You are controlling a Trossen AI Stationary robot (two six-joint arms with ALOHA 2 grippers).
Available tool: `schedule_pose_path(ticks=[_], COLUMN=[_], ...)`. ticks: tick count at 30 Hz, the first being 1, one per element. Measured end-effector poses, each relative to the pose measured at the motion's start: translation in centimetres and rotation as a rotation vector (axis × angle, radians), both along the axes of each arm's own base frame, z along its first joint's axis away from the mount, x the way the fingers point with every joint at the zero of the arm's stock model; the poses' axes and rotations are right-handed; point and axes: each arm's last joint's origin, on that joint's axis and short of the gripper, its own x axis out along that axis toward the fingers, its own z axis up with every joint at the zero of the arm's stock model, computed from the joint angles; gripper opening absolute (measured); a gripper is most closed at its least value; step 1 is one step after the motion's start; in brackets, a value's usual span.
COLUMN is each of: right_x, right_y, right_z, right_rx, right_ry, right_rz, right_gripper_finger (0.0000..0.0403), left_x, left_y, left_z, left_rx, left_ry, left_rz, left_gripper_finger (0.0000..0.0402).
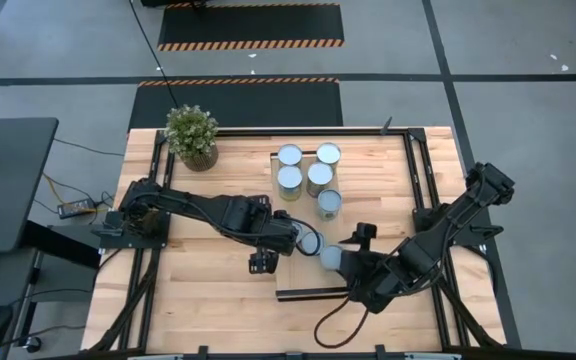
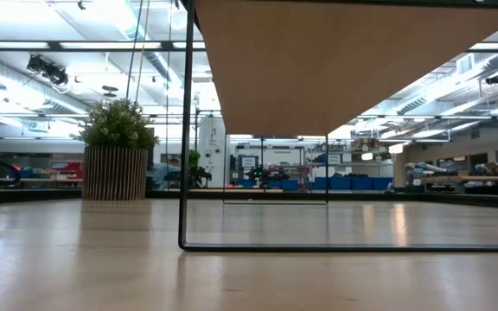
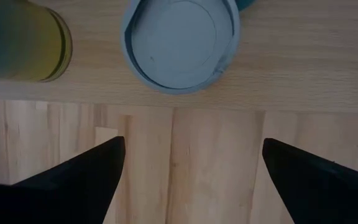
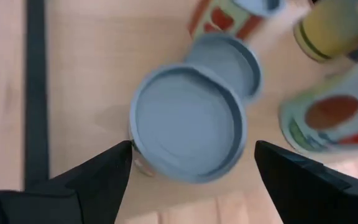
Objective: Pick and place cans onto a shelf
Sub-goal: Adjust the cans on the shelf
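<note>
The shelf (image 1: 388, 170) is a raised light-wood plank; the low view shows its underside (image 2: 335, 60). Several silvery cans stand on it: a far cluster (image 1: 308, 168) and two near ones (image 1: 312, 241) (image 1: 330, 257). My left gripper (image 1: 298, 240) is open at the shelf's left edge, above the tabletop; a can top (image 3: 179, 43) lies just beyond its fingertips. My right gripper (image 1: 346, 262) holds a can (image 4: 188, 127) between its fingers. A second can top (image 4: 225, 62) stands behind it.
A potted plant (image 1: 192, 135) stands at the table's far left corner, also in the low view (image 2: 118, 151). The shelf's dark metal frame (image 2: 184, 173) runs along its edges (image 4: 36, 93). Label-sided cans (image 4: 328, 118) crowd beside the right gripper. Bare tabletop (image 1: 198, 290) lies at near left.
</note>
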Motion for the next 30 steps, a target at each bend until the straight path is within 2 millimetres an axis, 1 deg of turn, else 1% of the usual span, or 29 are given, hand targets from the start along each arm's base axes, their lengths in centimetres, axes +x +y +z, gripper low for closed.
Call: schedule_pose_path(ticks=[5,12,14,17,20,23,26,28,30], right_x=[-0.3,-0.4,-0.6,-0.8,-0.8,-0.5,0.7,1.6,2.5], right_y=[-1.0,-3.5,-4.1,-4.4,-3.5,-2.1,-1.1,-1.1,-1.3], right_z=[-0.2,-0.3,-0.4,0.0,1.2,2.6,3.2,3.4,3.5], right_rx=[-0.065,-0.134,-0.133,-0.072,-0.024,-0.005,0.058,0.102,0.126], right_ry=[0.039,0.114,0.126,0.107,0.060,0.006,-0.036,-0.054,-0.081], right_rz=[-0.048,-0.189,-0.251,-0.323,-0.276,-0.142,0.005,0.067,0.094], right_gripper_finger=[0.0347,0.0347,0.0347,0.0347,0.0347,0.0347,0.0347,0.0347,0.0347], left_x=[0.0,0.0,0.0,0.0,0.0,0.0,0.0,-0.2,-0.8], left_y=[0.0,0.0,0.0,0.0,-0.1,-0.1,0.2,0.6,1.1], left_z=[0.0,0.0,0.0,0.0,0.0,0.0,0.1,0.7,1.9], left_rx=[0.000,0.001,0.000,-0.003,-0.006,-0.012,-0.043,-0.048,-0.043], left_ry=[-0.003,-0.006,-0.006,-0.008,-0.010,-0.009,-0.002,-0.022,-0.080], left_rz=[0.000,0.008,0.013,0.022,0.027,0.025,0.030,0.034,0.029], left_gripper_finger=[0.0387,0.0387,0.0387,0.0387,0.0387,0.0387,0.0387,0.0387,0.0387])
